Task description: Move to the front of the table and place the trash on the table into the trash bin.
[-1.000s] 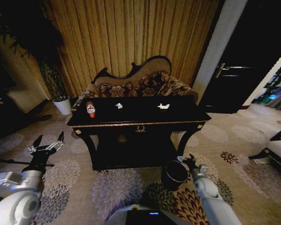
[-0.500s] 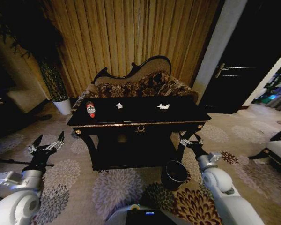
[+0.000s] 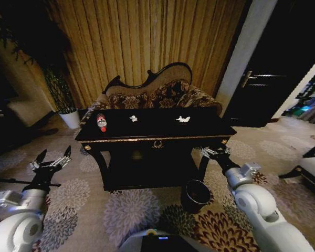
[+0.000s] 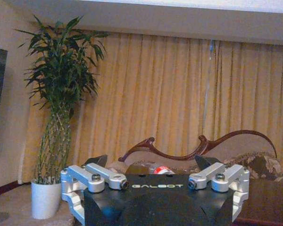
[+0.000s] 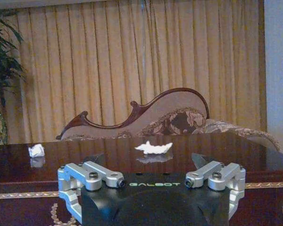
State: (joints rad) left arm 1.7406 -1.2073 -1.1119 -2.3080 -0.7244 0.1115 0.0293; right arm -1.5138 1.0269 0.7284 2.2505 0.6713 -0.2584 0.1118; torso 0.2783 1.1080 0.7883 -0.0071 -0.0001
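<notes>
The black table (image 3: 157,129) with gold trim stands straight ahead, in front of the sofa. On its top lie a clear bottle with a red label (image 3: 101,122) at the left and two white paper scraps (image 3: 133,118) (image 3: 183,119). The dark round trash bin (image 3: 195,195) sits on the carpet by the table's front right leg. My right gripper (image 3: 216,153) is open and level with the table's front right corner, above the bin. In the right wrist view the gripper (image 5: 147,159) faces a scrap (image 5: 153,148) across the tabletop (image 5: 108,155). My left gripper (image 3: 51,160) hangs open, left of the table.
A patterned sofa (image 3: 157,94) stands behind the table against the curtains. A tall plant in a white pot (image 3: 70,118) is at the back left. A dark door (image 3: 273,79) is at the right, and a chair edge (image 3: 310,170) at the far right. Flowered carpet surrounds the table.
My right arm has risen from beside the trash bin to the height of the table's front right corner. The left arm has barely moved.
</notes>
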